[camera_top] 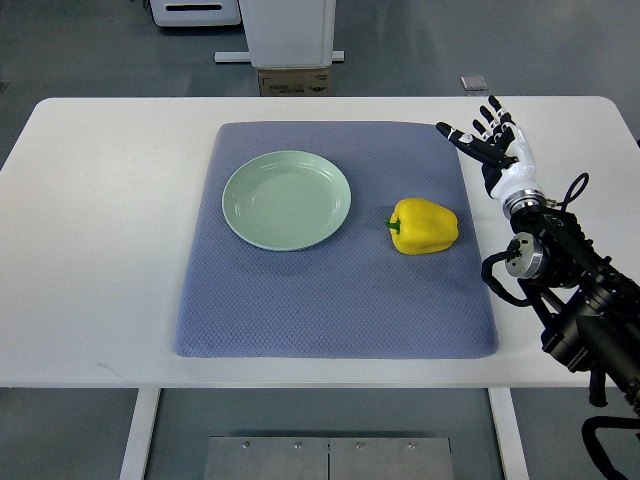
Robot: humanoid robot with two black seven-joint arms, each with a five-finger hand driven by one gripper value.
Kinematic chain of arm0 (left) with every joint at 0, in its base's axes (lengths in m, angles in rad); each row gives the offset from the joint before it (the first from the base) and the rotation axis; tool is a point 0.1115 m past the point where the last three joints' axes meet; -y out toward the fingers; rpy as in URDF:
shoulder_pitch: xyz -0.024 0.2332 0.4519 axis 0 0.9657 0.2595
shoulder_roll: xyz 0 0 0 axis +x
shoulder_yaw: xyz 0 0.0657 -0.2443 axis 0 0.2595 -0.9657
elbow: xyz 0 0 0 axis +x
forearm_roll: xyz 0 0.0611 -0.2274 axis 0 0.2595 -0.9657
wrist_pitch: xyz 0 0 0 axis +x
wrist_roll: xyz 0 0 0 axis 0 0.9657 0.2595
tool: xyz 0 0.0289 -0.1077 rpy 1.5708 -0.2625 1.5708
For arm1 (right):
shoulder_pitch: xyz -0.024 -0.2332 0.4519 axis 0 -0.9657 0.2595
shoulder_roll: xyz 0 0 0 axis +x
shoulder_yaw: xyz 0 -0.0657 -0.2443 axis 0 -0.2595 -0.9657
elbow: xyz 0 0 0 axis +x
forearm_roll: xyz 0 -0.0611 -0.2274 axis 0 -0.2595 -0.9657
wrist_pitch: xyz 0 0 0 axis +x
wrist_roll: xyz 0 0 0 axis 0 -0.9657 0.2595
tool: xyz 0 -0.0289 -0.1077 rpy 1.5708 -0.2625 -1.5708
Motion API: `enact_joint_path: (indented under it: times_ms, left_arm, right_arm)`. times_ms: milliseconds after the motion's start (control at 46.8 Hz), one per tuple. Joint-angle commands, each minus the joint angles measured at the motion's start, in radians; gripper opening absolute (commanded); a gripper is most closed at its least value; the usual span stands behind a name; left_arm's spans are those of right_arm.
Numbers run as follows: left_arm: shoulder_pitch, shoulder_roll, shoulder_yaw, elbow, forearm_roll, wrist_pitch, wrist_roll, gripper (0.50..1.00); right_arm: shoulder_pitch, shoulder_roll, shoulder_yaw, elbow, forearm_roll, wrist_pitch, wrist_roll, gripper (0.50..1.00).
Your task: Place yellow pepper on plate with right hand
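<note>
A robot's right hand (487,135), fingers spread wide and holding nothing, hovers over the far right corner of a blue-grey mat (335,290) on a white surface (100,250). Its dark arm comes in from the picture's right edge, low down, and runs up along the mat's right side. One yellow pepper (424,226) lies on the mat toward its right edge, green stem pointing left, apart from the hand and nearer the robot than the fingers. One pale green plate (287,200) sits empty on the mat's left half, well apart from the pepper, with bare mat between them. The near half of the mat lies open, and the white surface shows bare along the left, far and near edges. Past the far edge stand a white pedestal base (285,35) and a cardboard box (294,82) on the grey floor.
</note>
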Motion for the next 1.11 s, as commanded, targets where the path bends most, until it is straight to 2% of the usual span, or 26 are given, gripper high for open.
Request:
enact_joint_path:
  times_ms: [0, 726, 1089]
  left_arm:
    - [-0.001, 0.000, 0.000, 0.000, 0.000, 0.000, 0.000, 1.000]
    - [0.000, 0.000, 0.000, 0.000, 0.000, 0.000, 0.000, 1.000]
    - [-0.001, 0.000, 0.000, 0.000, 0.000, 0.000, 0.000, 1.000]
  right_arm:
    - [0.000, 0.000, 0.000, 0.000, 0.000, 0.000, 0.002, 1.000]
    - [0.002, -0.002, -0.006, 0.000, 0.000, 0.003, -0.012, 1.000]
    - [0.025, -0.035, -0.006, 0.002, 0.000, 0.077, -0.099, 1.000]
